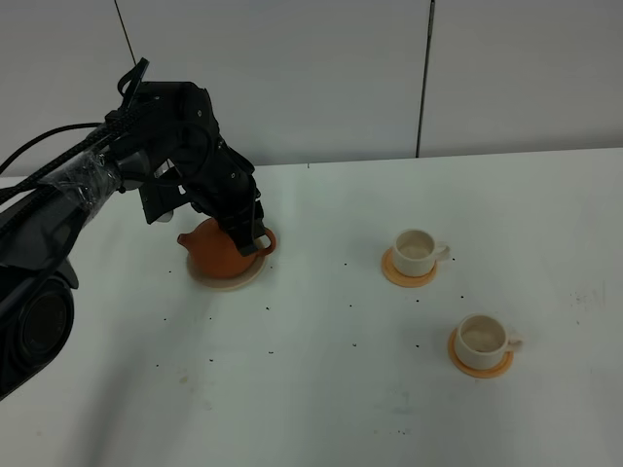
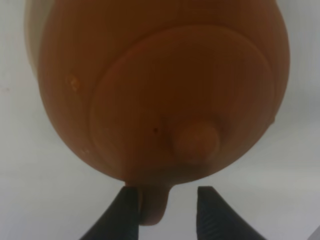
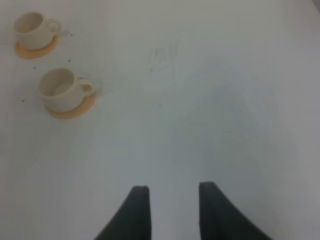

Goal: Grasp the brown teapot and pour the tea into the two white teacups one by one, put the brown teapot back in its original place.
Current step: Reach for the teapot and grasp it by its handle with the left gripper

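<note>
Right claw (image 3: 170, 189) hangs over a bare stretch of the white table (image 1: 321, 389), its two dark fingers parted with nothing between them. Nearest on that side of the table stands one white teacup (image 1: 482, 338) on its orange coaster (image 1: 479, 366), pale inside, handle turned to the right. Further back and across to the left, the brown teapot (image 1: 219, 255) sits on the beige saucer (image 1: 237, 284), spout pointing left, lid and knob (image 2: 196, 140) in place. Left claw (image 1: 248, 236) is down at the pot's right side, fingers spread and straddling the loop handle (image 2: 154, 205): one finger touches it, the other stands just clear, so the grip is not closed. About level with the pot, off to the right, the second white teacup (image 1: 416, 250) rests on its own coaster (image 1: 409, 278). Behind everything runs a grey panelled wall (image 1: 321, 78).
</note>
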`<state>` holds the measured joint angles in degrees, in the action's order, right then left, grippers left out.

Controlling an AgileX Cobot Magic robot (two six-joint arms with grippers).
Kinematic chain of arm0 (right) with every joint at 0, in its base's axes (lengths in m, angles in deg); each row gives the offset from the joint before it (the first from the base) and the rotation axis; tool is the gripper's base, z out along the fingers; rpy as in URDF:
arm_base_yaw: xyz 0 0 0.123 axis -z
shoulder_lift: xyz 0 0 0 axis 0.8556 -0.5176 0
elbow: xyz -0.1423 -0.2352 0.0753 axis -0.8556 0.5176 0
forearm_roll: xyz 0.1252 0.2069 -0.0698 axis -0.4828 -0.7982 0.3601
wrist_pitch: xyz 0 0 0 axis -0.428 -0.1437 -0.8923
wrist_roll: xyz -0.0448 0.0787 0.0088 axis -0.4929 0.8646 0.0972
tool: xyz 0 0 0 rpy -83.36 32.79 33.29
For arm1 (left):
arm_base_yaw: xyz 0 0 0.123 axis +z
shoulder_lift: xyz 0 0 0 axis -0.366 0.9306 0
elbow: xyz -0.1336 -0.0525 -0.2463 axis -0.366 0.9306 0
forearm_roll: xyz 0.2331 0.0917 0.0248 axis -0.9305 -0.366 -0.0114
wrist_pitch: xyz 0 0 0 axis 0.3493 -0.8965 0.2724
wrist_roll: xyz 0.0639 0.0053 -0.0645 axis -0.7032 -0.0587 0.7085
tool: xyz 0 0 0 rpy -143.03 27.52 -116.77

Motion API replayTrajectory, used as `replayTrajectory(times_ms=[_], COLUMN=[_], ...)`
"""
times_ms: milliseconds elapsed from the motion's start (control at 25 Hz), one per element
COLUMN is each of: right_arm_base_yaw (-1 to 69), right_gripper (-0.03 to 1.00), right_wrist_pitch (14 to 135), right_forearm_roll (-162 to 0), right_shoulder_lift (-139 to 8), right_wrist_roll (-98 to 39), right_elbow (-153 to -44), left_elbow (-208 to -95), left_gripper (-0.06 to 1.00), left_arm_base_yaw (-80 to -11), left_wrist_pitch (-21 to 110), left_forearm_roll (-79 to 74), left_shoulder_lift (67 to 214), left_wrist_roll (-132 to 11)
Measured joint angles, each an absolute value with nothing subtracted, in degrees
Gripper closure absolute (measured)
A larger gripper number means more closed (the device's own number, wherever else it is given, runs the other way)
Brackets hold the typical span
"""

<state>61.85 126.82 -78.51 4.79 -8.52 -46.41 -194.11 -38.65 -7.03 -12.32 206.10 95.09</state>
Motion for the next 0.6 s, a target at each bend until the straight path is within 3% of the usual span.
replayTrajectory(times_ms=[600], right_arm_base_yaw=[61.9], right_gripper=[0.73], right_wrist_pitch=[126.8], right_forearm_roll=[-78.5], right_shoulder_lift=[4.8], right_wrist_roll=[-8.5], right_elbow=[-46.4], left_elbow=[-194.1], left_gripper=[0.6], left_arm_base_yaw=[-38.6], left_wrist_pitch=[-6.9], left_forearm_roll=[-12.2], left_shoulder_lift=[206.1], left_wrist_roll=[95.1])
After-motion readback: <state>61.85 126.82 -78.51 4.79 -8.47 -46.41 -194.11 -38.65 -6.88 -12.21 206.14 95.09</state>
